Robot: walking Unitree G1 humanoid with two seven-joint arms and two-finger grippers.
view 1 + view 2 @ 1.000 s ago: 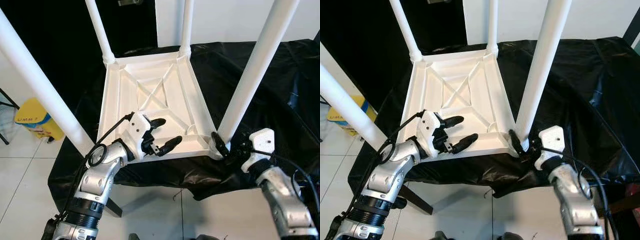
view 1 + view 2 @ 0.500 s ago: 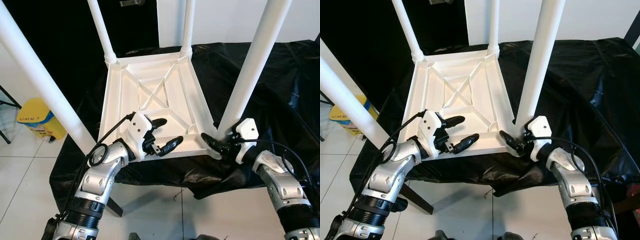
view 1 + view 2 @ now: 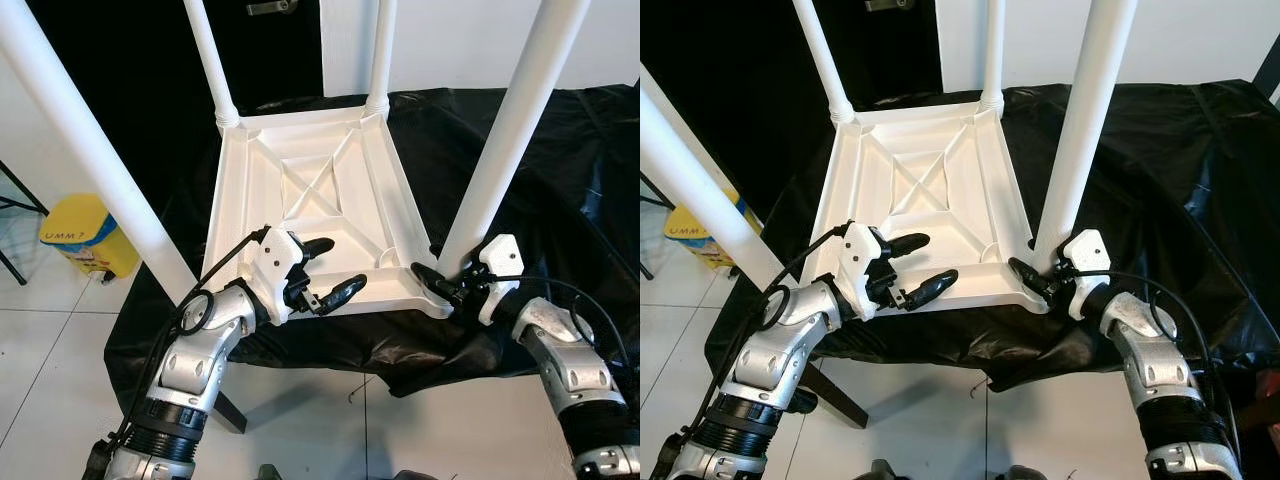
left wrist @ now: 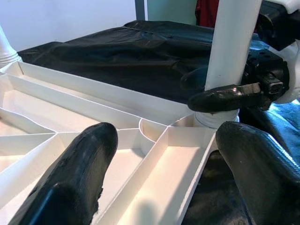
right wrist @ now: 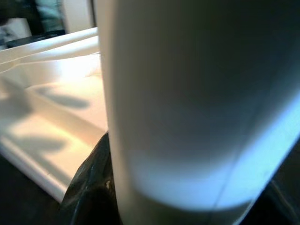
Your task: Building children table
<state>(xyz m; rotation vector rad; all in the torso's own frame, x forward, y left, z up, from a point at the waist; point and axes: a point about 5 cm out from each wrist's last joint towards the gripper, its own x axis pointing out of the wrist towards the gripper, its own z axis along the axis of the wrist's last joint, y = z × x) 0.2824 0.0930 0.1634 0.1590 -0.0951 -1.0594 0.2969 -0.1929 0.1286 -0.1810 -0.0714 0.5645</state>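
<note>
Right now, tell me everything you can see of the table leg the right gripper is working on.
The near right leg is a smooth white round tube, plastic by its look, standing upright from the near right corner socket of the upturned white tabletop. Its top runs out of frame. The right gripper has its black fingers around the leg's base, just above the socket. The tabletop lies on a black sheet; three other legs also stand in their corners.

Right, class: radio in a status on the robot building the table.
Right gripper around near-right leg base. Left gripper open over upturned tabletop. Black sheet beneath.
</note>
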